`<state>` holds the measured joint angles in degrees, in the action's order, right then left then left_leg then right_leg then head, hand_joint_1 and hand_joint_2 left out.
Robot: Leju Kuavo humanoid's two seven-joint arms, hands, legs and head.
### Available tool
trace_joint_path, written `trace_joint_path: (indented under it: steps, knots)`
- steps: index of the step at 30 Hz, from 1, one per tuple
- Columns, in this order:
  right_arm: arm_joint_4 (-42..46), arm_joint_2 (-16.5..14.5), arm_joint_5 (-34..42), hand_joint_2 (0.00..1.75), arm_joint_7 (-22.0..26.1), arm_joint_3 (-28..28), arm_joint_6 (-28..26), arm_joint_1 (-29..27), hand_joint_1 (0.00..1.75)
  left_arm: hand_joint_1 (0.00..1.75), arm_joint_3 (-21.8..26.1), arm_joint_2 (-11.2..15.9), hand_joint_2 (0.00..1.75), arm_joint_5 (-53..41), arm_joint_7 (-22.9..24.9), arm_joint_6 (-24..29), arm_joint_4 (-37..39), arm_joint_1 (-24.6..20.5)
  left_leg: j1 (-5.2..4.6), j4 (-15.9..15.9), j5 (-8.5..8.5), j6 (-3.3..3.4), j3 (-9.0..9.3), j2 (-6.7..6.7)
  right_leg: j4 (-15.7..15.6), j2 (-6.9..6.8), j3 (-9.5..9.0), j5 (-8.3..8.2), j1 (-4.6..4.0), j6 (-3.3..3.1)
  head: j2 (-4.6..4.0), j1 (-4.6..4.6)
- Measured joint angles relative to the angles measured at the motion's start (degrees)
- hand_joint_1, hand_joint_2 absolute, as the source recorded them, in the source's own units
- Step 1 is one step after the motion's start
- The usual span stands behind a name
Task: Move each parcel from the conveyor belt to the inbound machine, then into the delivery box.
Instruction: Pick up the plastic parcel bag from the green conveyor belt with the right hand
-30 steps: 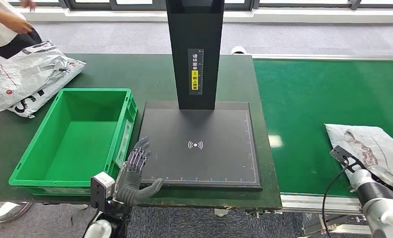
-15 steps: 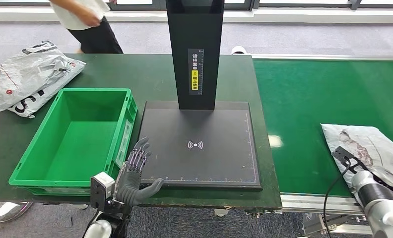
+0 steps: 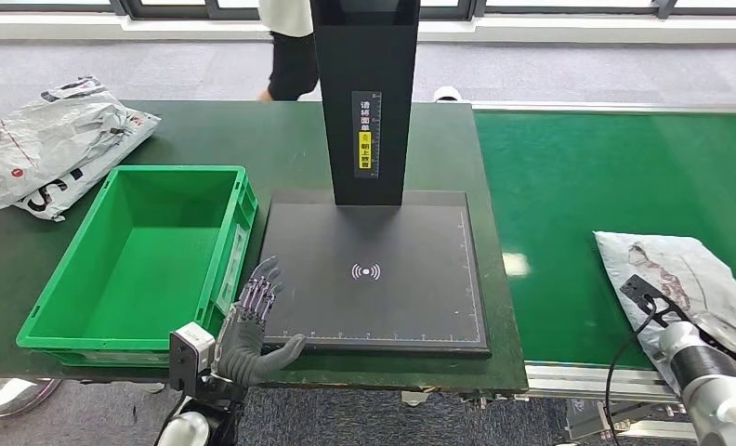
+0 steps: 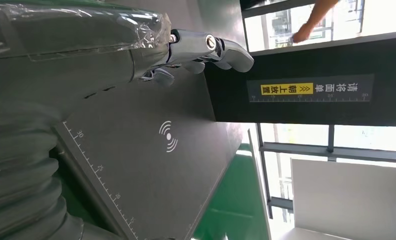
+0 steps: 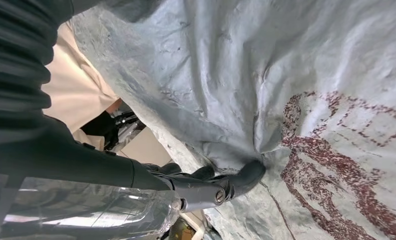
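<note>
One green crate (image 3: 67, 321), one black scanner platform (image 3: 420, 307), two grey parcels (image 3: 699, 269) (image 3: 53, 139), one person (image 3: 293, 46).

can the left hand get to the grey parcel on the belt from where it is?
Probably not: the left hand sits by the green plastic crate, with the black scanner platform between it and the grey plastic parcel.

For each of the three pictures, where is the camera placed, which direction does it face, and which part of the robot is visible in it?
Head view: high on the body, facing forward and down at the inbound machine, green box, conveyor belt; left hand shows.
Left wrist view: behind the left hand, facing across the machine's plate.
Right wrist view: behind the right hand, close against the grey parcel.
Shared: head and left wrist views show the machine; head and right wrist views the parcel.
</note>
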<state>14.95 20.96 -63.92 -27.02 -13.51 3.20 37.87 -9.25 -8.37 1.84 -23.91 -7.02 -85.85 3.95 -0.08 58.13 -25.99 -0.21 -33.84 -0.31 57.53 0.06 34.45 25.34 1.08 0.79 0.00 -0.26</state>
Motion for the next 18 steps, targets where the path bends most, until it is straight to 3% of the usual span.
trace_joint_path:
  steps: [15, 16, 18]
  knots:
    - [-0.1, -1.8, 0.7, 1.75, -0.7, -3.0, 1.4, -0.9, 0.00, 0.00, -0.1, 0.0, 1.75, 0.5, -0.2, 0.6, 0.6, -0.1, 0.00, 0.0, 0.00, 0.00, 0.00, 0.00, 0.0, 0.00, 0.00, 0.01, 0.00, 0.01, 0.00, 0.00]
    - [-0.1, -1.9, 0.8, 1.75, -0.6, -3.3, 1.5, -1.0, 0.05, 0.00, -0.1, 0.0, 1.75, 0.5, -0.2, 0.6, 0.7, -0.2, 0.00, 0.0, 0.00, 0.00, 0.00, 0.00, 0.0, 0.00, 0.00, 0.01, 0.00, 0.01, 0.00, 0.00]
    - [-0.1, -2.2, 1.0, 1.75, -0.1, -4.1, 1.7, -1.1, 0.93, 0.00, -0.2, 0.0, 1.75, 0.5, -0.2, 0.6, 0.9, -0.3, 0.00, 0.0, 0.00, 0.00, 0.01, 0.00, 0.0, 0.00, 0.00, 0.01, -0.01, 0.01, 0.00, 0.00]
